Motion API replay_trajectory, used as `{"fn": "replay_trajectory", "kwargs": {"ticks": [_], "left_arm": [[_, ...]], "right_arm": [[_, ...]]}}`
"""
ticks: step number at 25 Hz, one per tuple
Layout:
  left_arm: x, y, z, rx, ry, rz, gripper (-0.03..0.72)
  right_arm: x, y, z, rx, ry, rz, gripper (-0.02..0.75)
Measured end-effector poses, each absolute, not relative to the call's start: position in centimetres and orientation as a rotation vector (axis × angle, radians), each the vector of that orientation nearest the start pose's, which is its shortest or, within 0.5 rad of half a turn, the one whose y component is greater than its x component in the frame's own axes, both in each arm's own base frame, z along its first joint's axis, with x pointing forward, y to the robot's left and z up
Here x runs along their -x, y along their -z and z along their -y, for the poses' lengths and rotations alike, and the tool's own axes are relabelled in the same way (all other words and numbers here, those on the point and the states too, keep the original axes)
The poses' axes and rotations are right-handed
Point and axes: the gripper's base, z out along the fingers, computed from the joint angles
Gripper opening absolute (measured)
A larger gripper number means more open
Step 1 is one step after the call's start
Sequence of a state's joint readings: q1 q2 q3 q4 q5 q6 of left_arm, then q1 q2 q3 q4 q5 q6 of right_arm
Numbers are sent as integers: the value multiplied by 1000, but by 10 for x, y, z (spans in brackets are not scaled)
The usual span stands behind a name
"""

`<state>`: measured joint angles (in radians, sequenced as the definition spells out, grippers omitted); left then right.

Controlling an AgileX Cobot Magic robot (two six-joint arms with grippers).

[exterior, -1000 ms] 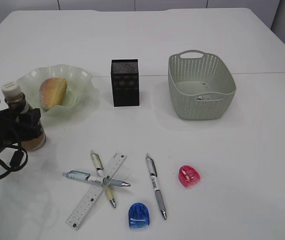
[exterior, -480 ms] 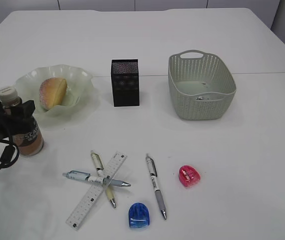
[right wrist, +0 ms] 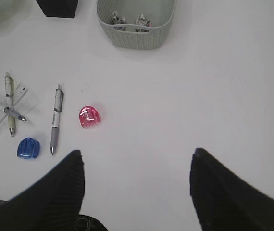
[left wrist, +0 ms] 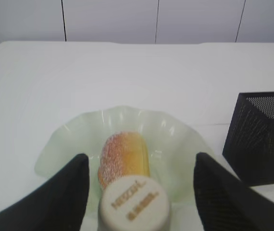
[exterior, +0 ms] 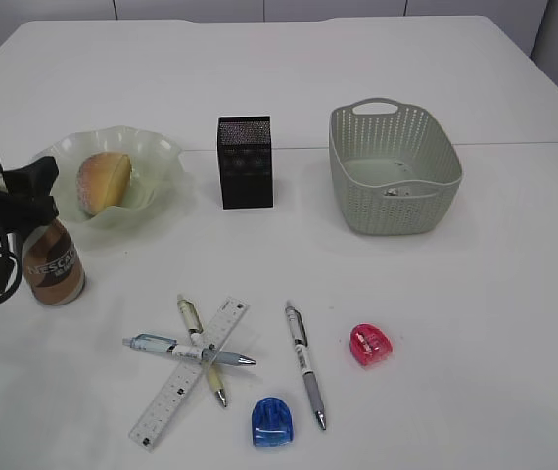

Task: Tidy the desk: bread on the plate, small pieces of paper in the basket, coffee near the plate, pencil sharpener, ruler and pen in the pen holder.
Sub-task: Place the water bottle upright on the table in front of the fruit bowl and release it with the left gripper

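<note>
The coffee [exterior: 54, 262] stands upright on the desk [exterior: 475, 323] at the left edge of the exterior view, just below the plate [exterior: 166, 171], which holds the bread [exterior: 103, 181]. The left gripper [left wrist: 136, 190] hangs above the bottle with its fingers spread wide on either side of the white cap; in the left wrist view neither finger touches the cap, so the bottle is judged released. The right gripper [right wrist: 136, 190] is likewise spread wide and holds nothing, poised over bare desk at the lower right. The basket [exterior: 394, 171] at upper right already contains small paper scraps. The pen holder [exterior: 246, 162] at upper centre appears empty, though its interior is only partly visible. Still loose in the lower centre: the ruler [exterior: 189, 373], crossed by two pens [exterior: 189, 351], a third pen [exterior: 304, 363], a blue sharpener [exterior: 272, 421] and a pink sharpener [exterior: 370, 345]. Hazards: a sideways withdrawal of the left arm could clip the cap and topple the bottle toward the plate; the flat ruler beneath the crossed pens may slip or drag them when gripped.
</note>
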<state>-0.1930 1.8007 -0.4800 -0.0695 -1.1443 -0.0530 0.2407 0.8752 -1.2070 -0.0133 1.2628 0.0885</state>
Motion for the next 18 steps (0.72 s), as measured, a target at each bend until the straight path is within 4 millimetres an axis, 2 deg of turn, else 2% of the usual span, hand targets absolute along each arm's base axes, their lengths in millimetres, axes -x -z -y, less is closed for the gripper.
{"fn": "replay_trajectory", "kwargs": {"ticks": [10,18], "left_arm": [[-285,-192,52,-65,184,-1526,497],[-266,-221,53,-126,191,-1631,497]], "right_arm": [[-126,-418,-30,183,-132,-2414,504],[-126,-418,-30,183,-132,-2414,504]]}}
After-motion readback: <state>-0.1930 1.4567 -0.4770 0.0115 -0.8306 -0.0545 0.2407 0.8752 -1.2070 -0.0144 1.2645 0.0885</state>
